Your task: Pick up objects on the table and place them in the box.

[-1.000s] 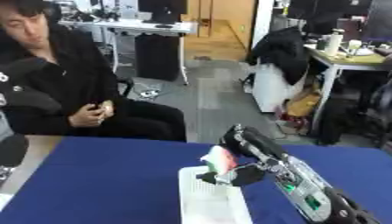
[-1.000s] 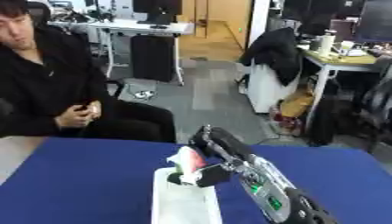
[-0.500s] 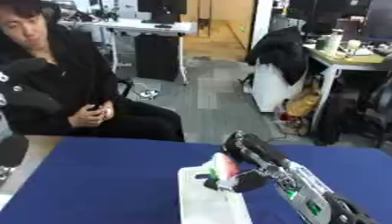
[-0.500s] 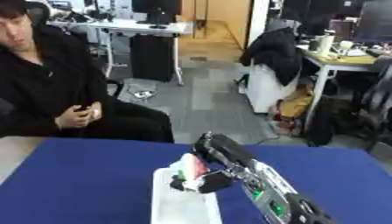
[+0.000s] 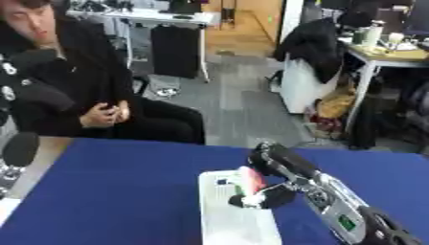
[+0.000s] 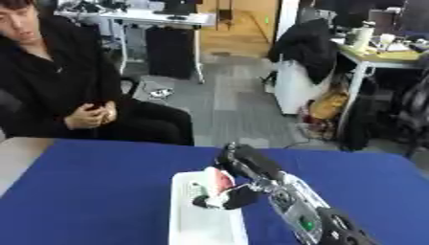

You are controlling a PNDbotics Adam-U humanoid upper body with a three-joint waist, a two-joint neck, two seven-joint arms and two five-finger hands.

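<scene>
My right hand (image 5: 270, 193) comes in from the lower right, its black and silver forearm lying slantwise across the blue table (image 5: 117, 191). Its fingers are curled round a small red and white object (image 5: 250, 179). Hand and object hang just over the far end of a white oblong box (image 5: 228, 224), which lies lengthwise in the middle of the table. In the right eye view the same red object (image 6: 222, 181) shows against the hand (image 6: 234, 196). I cannot make out the inside of the box under the hand. My left hand shows only in part, at the left edge of the left eye view.
A dark rounded part (image 5: 20, 149) sticks in at the left edge, past the table's pale border. A seated person in black is beyond the far edge. Bare blue cloth lies on both sides of the box.
My right hand, with the red object in it, has sunk a little and drawn slightly back and to the right over the box. The box has not moved.
</scene>
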